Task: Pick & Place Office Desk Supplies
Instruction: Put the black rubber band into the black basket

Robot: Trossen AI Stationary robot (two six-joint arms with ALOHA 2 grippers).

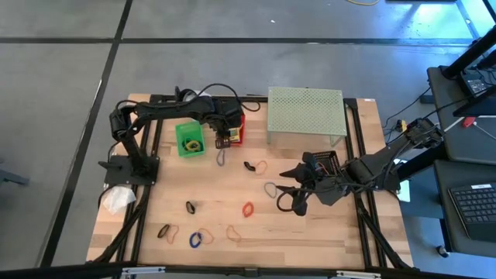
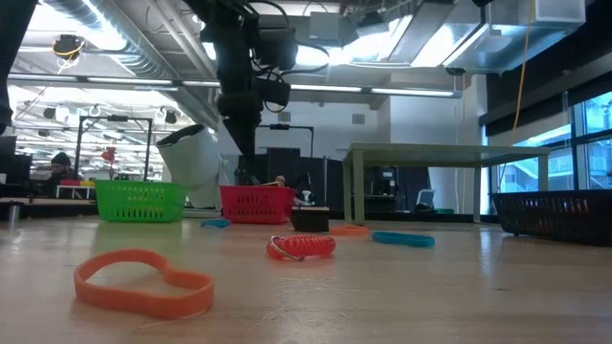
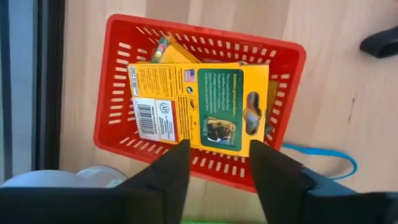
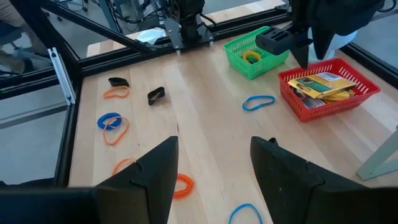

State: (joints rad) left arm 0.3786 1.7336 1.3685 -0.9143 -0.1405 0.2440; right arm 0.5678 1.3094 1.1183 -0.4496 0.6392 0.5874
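left gripper (image 3: pixel 214 163) open over red basket (image 3: pixel 115 99) | crayon box (image 3: pixel 199 102) lying on top inside, let go | light stiff card - pinch its long edges | right gripper (image 4: pixel 211 168) open, waiting mid-table

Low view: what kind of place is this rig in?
Probably an open lab or workshop, not an office. Bare ceiling ducts and strip lights run overhead, workbenches stand behind, and the wooden table sits on a concrete floor.

Some legible text on crayon box (image 3: pixel 199 102)
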